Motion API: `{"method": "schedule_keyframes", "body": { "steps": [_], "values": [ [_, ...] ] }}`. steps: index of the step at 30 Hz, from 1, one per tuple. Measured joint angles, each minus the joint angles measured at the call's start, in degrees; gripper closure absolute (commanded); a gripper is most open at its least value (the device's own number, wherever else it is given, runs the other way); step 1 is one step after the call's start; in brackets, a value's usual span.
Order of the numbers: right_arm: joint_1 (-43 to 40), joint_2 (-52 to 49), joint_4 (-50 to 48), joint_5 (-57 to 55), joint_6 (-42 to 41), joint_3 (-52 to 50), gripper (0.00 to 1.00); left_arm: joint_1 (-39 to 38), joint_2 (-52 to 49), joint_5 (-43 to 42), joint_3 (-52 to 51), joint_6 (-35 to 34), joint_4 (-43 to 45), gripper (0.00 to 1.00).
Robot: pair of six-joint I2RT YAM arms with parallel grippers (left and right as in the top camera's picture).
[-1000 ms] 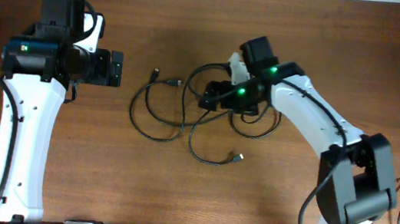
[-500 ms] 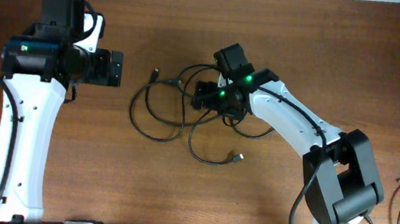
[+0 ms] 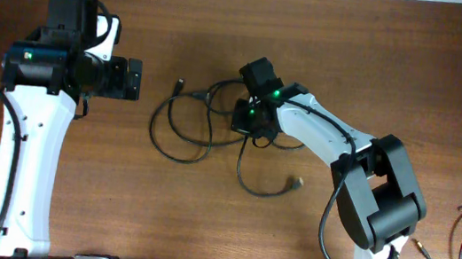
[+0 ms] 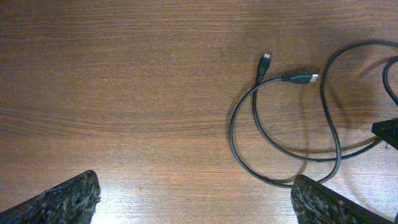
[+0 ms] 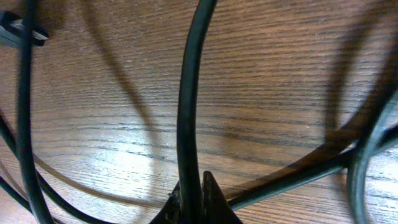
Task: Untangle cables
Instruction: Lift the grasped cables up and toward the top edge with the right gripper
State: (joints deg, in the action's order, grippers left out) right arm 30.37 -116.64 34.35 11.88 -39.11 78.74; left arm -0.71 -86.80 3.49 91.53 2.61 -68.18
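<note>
Black cables lie in loose overlapping loops on the wooden table, just toward 12 o'clock of its centre in the overhead view. Within the last 1 second the right gripper has moved down and closed at the bundle's 3 o'clock edge. The loop that bulged out beyond it has drawn in, and the trailing plug has slid toward 3 o'clock, now at 5 o'clock of that gripper. That suggests 1 strand is being dragged through the others, not yet freed. The left gripper waits well apart at 9 o'clock. In the left wrist view its fingertips stand wide apart around bare wood, gripping nothing, with 1 cable loop and 2 plugs ahead at 1 o'clock. In the right wrist view the fingertips are pinched tight on a single cable rising toward 12 o'clock, other strands crossing either side.
</note>
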Motion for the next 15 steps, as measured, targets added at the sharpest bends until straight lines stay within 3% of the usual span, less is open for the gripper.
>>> {"method": "schedule_keyframes", "body": {
  "steps": [5,10,15],
  "values": [
    [0.0,1.7,3.2,0.2,4.9,2.2,0.96,0.0,0.0,0.0,0.0,0.0,0.0,0.01],
    [0.0,9.2,10.8,0.2,11.3,16.0,0.96,0.0,0.0,0.0,0.0,0.0,0.0,0.01],
    [0.0,17.6,12.1,-1.3,15.7,29.5,0.96,0.0,0.0,0.0,0.0,0.0,0.0,0.01]
  ]
}}
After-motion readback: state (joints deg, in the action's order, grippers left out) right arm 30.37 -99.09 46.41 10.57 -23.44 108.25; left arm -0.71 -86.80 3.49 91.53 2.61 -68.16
